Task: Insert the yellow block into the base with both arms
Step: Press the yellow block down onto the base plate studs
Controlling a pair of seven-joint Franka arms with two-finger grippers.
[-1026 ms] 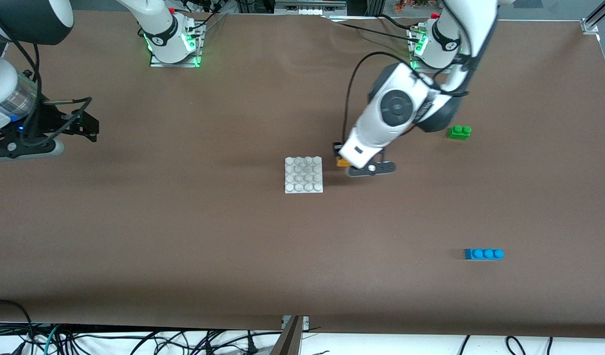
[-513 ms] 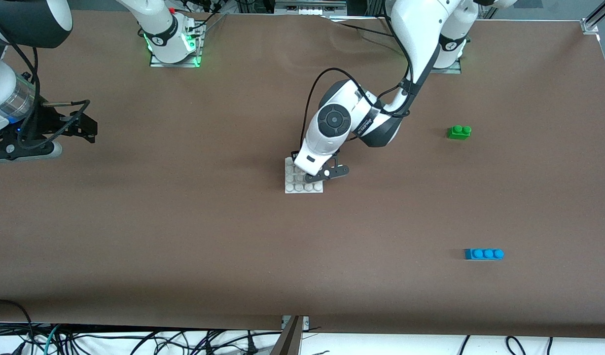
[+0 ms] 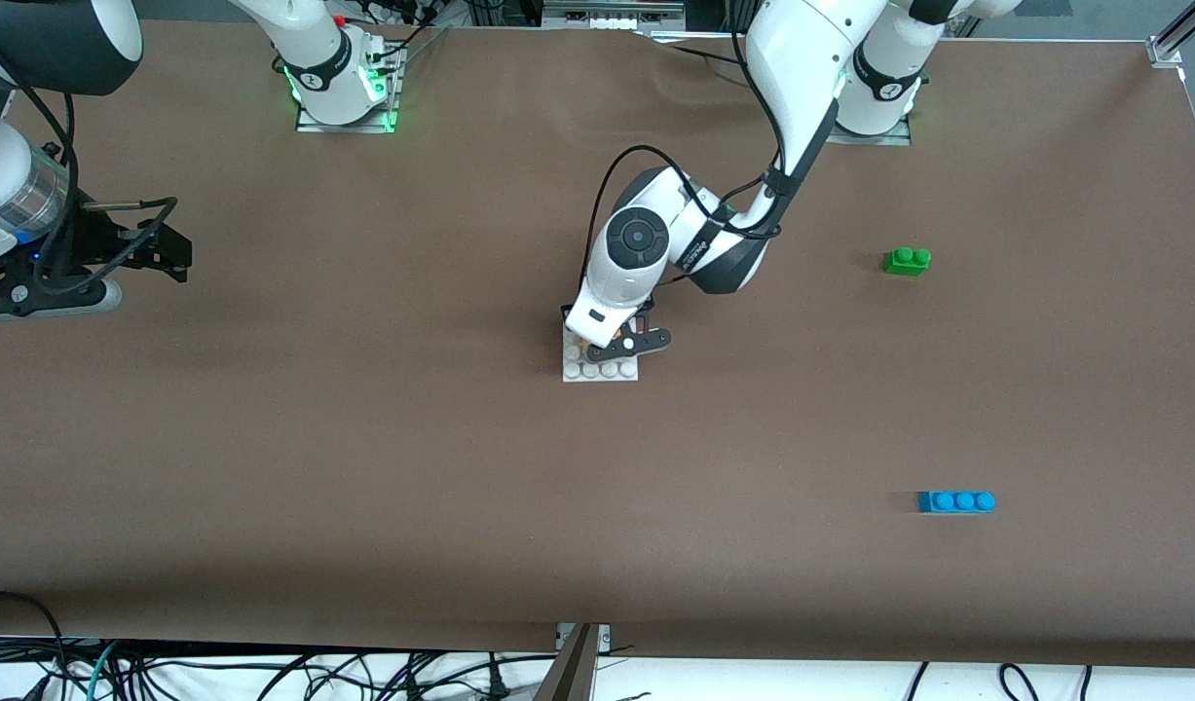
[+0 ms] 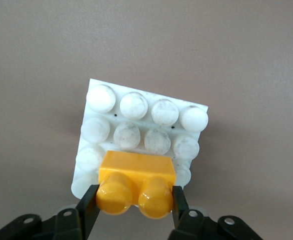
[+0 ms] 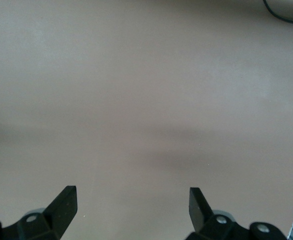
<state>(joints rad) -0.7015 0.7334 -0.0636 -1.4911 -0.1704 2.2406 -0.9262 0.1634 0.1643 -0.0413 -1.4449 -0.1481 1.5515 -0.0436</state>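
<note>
One brown table (image 3: 363,467) carries one white base (image 3: 597,371), one green brick (image 3: 907,261), one blue brick (image 3: 955,501). Left pincer (image 4: 134,200) clamps one yellow block (image 4: 135,185) over the base. Right pincer (image 5: 132,202) waits spread above bare table.

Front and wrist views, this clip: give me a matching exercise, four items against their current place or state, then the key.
1. yellow block
2. base
3. green brick
4. right gripper

A. open over bare table
B. lies under the left gripper
C. alone toward the left arm's end of the table
D. clamped between two fingers

Pairs: 1-D, 2-B, 3-C, 4-A
</note>
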